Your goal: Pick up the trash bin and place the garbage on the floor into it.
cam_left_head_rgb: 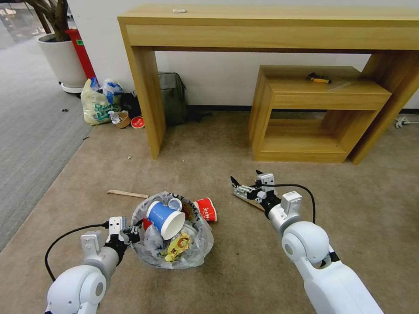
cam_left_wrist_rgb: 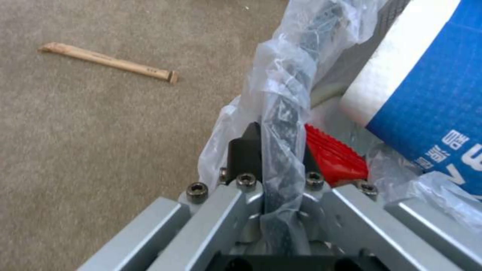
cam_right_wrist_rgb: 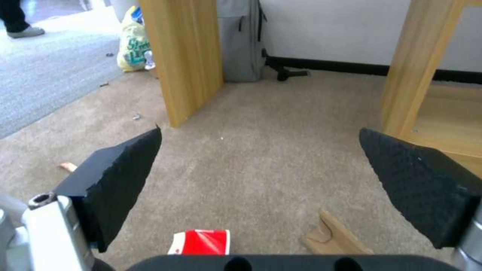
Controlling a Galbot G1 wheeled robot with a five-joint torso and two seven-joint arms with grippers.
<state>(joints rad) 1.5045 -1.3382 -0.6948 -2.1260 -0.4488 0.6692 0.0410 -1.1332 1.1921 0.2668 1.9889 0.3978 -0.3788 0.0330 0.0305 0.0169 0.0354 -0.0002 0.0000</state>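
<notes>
The trash bin (cam_left_head_rgb: pixel 192 255), lined with a crinkly plastic bag, is in front of me on the beige floor (cam_left_head_rgb: pixel 244 270). It holds a blue paper cup (cam_left_head_rgb: pixel 165 218), a yellow wrapper (cam_left_head_rgb: pixel 176 248) and other litter. My left gripper (cam_left_head_rgb: pixel 131 235) is shut on the bin's near-left rim (cam_left_wrist_rgb: pixel 281 124), with bag film pinched between the fingers and the blue cup (cam_left_wrist_rgb: pixel 427 94) close by. My right gripper (cam_left_head_rgb: pixel 246 183) is held open well above the floor, nothing between its pads (cam_right_wrist_rgb: pixel 120 180). A red cup (cam_left_head_rgb: pixel 206 209) lies beside the bin. A wooden stick (cam_left_head_rgb: pixel 127 194) lies left of it.
A tall wooden console table (cam_left_head_rgb: pixel 270 26) and a lower wooden shelf (cam_left_head_rgb: pixel 318 109) stand ahead against the wall. A grey backpack (cam_left_head_rgb: pixel 172 98), a yellow-green shopping bag (cam_left_head_rgb: pixel 97 107) and a white plant pot (cam_left_head_rgb: pixel 63 61) sit at the far left. Grey ribbed carpet (cam_left_head_rgb: pixel 30 131) borders the left.
</notes>
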